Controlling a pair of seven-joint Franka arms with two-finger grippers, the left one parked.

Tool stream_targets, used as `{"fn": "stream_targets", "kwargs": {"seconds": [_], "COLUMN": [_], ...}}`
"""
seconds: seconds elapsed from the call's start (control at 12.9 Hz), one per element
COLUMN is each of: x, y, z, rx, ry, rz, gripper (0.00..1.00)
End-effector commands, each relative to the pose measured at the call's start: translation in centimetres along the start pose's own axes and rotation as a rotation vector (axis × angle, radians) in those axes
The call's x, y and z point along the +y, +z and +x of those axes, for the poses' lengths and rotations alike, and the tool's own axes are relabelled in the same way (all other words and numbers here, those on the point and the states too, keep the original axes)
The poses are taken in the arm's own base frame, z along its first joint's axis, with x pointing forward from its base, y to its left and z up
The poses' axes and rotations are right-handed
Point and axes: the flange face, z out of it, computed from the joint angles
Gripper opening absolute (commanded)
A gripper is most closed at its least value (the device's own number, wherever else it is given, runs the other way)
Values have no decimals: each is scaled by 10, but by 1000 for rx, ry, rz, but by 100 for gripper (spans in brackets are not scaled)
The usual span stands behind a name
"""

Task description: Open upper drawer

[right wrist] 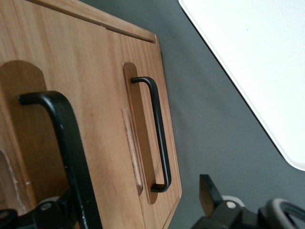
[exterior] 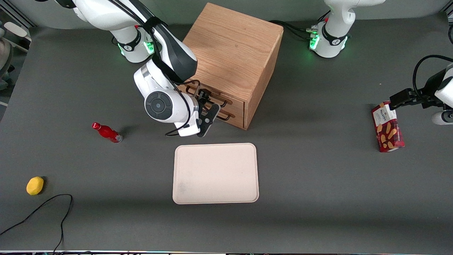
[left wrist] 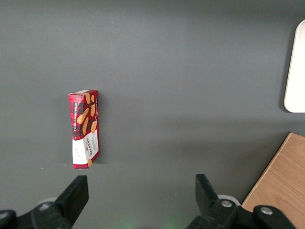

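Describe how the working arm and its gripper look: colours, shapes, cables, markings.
The working arm has glossy white rounded shells with black joint sections, a grey round cap on its wrist and green lights at its base. Black cables run along it. Its gripper, in front of the upper drawer, has flat black fingers.

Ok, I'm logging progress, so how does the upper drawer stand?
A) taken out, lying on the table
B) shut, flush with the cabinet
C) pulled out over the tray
B: the upper drawer sits flush in the cabinet, and the gripper is at its handle with its fingers open.
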Motion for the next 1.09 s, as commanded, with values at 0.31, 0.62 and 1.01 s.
{"fn": "stream_targets", "kwargs": {"seconds": [0.31,0.62,1.01], "x": [8,13,19], "y": [-7,-14,-24], "z": [-4,-4,-4], "rx": [6,20,35], "ry": [-55,-56,-48], "rz": [-69,-74,-75], "gripper": [100,100,100]}}
